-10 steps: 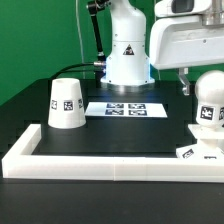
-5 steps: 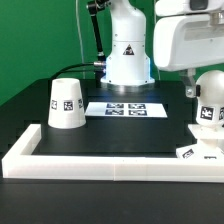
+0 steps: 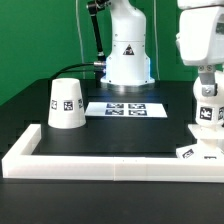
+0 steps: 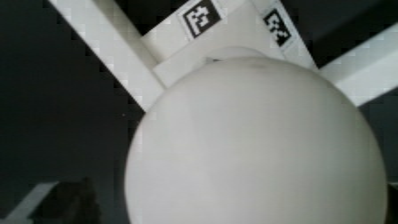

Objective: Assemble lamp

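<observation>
Wrist block [image 3: 200, 35] shifts toward the exterior view's right across the three frames and now stands narrow and upright. Gripper [image 3: 207, 80] is now directly above the bulb [image 3: 206, 104]; 1.0 s ago it was already above it. The bulb's round top, fully visible then, is now partly covered by the gripper. Jaw spacing wide.
</observation>
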Motion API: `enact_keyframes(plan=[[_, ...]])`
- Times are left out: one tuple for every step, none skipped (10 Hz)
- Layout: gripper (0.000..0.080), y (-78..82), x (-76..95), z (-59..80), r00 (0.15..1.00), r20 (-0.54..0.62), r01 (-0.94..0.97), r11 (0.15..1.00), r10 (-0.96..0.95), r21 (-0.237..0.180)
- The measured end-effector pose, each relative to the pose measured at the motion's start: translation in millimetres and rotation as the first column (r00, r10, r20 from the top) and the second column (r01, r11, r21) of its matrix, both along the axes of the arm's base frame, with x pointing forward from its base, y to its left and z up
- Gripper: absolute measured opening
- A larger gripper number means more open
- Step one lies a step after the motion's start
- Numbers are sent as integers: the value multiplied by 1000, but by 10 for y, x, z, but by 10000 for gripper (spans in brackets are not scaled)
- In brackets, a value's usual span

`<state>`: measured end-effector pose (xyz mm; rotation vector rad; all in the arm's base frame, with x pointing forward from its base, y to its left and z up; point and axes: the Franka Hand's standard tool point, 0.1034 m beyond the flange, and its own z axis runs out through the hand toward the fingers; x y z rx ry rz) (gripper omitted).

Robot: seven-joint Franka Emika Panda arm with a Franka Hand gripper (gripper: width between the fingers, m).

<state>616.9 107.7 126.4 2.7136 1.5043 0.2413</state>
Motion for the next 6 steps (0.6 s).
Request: enact_keyframes(plan=[[698, -19, -10, -18, 1000, -3, -23, 1000, 23, -5], [698, -39, -27, -36, 997, -11, -73, 997, 73, -14], [698, -47, -37, -56, 997, -16, -78, 997, 78, -16], [698, -49, -53, -75, 997, -24, -74, 997, 74, -16], [698, -56, -65, -85, 998, -31, -60, 998, 59, -14], [698, -62, -66, -90, 998, -32, -54, 998, 54, -14]])
